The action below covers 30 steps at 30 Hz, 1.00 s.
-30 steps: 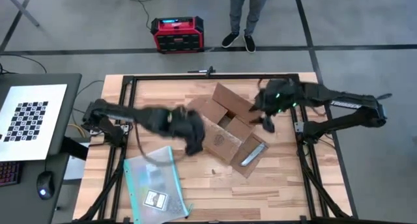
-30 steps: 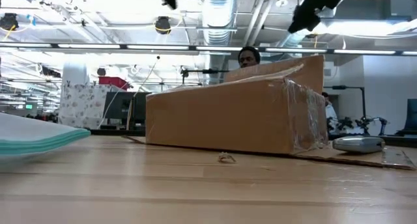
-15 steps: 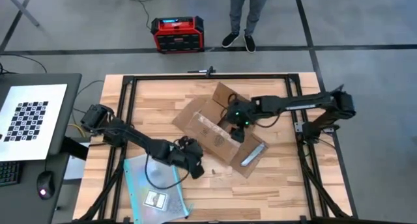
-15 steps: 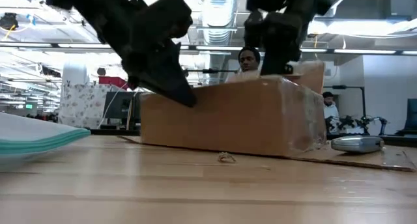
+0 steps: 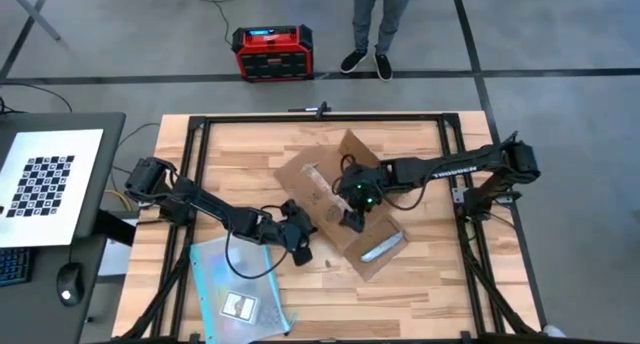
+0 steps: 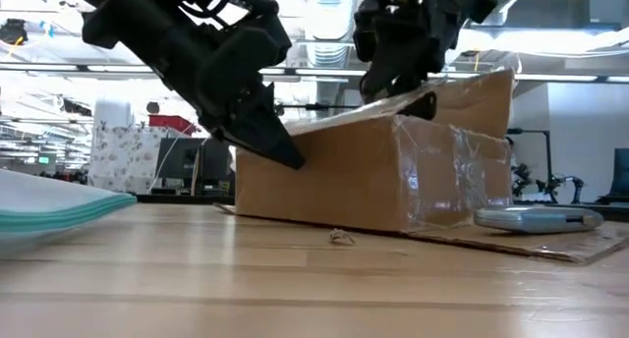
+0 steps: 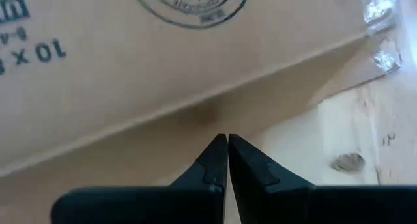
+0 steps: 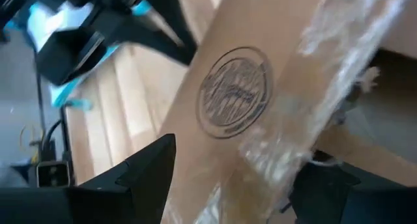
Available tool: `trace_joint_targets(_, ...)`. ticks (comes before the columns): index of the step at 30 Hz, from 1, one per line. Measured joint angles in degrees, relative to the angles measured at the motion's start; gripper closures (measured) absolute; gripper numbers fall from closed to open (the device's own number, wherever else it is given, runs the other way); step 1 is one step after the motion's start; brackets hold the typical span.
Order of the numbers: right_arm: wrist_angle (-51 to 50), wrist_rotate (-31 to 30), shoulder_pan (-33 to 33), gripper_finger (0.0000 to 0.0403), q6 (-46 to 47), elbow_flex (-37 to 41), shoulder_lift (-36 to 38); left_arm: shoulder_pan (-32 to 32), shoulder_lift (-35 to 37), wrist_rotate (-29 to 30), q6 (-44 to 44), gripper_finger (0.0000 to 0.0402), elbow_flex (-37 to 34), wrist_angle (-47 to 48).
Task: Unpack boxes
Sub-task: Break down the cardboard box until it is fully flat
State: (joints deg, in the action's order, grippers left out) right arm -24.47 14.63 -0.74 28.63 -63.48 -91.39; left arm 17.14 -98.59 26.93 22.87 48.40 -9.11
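Lying near the middle of the tabletop (image 5: 230, 159), flaps spread: the cardboard box (image 5: 335, 199). Pressing at its near side with fingers shut, holding nothing: the left hand (image 5: 301, 250). Reaching over the box with fingers apart: the right hand (image 5: 352, 220).

Sitting flat on the tabletop, under the right hand (image 6: 393, 68): the box (image 6: 364, 176).

Pointing closed fingertips (image 7: 218, 159) at the box wall (image 7: 130, 61).

Straddling a taped box edge (image 8: 260, 113) with spread fingers (image 8: 150, 165).

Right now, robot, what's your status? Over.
Left gripper shut, tips at box side. Right gripper open, straddling taped flap. Box flat on the table. Silver item on outer flap, pouch beside left arm.
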Motion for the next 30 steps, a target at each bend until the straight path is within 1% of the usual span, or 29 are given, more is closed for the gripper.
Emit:
trace_joint_targets(4,0.3,-1.8,0.0,0.0158,1.6,0.0,-1.0,-0.1,0.0,-0.2,-1.6,0.0402,0.0,-1.6)
trace_joint_targets(6,2.1,-1.9,0.3,0.0179,2.7,-0.1,-0.8,-0.1,0.0,-1.2,-1.8,0.0402,0.0,-2.8)
trace_joint_targets(8,2.2,-2.0,1.0,0.0226,3.1,-1.3,-0.1,-0.3,0.0,-1.3,-1.8,0.0402,0.0,-2.5)
trace_joint_targets(10,2.4,-2.2,2.3,0.0295,2.5,-3.4,0.4,-0.7,0.0,-1.3,-1.3,0.0402,0.0,-2.3)
trace_joint_targets(12,1.5,-3.7,3.9,0.0367,0.6,-5.3,0.5,-1.2,0.0,-1.6,-0.1,0.0402,0.2,-2.4)
trace_joint_targets(13,0.5,-4.5,4.7,0.0382,-0.4,-6.3,0.4,-1.5,0.0,-2.3,0.5,0.0402,0.4,-2.4)
trace_joint_targets(18,-4.7,-11.9,7.8,0.0396,-1.6,-10.5,-0.7,-3.5,0.0,-5.4,4.0,0.0402,1.8,-1.9)
trace_joint_targets(22,-5.7,-16.3,10.0,0.0399,-2.1,-10.7,-0.8,-3.6,0.1,-6.6,7.9,0.0402,4.4,0.1)
trace_joint_targets(27,-5.7,-22.0,12.7,0.0401,-3.4,-10.7,-0.7,-3.6,0.8,-7.8,14.4,0.0402,8.1,4.8)
trace_joint_targets(30,-5.8,-25.4,14.1,0.0402,-4.9,-10.8,-0.7,-3.7,0.9,-8.9,16.1,0.0402,10.3,7.3)
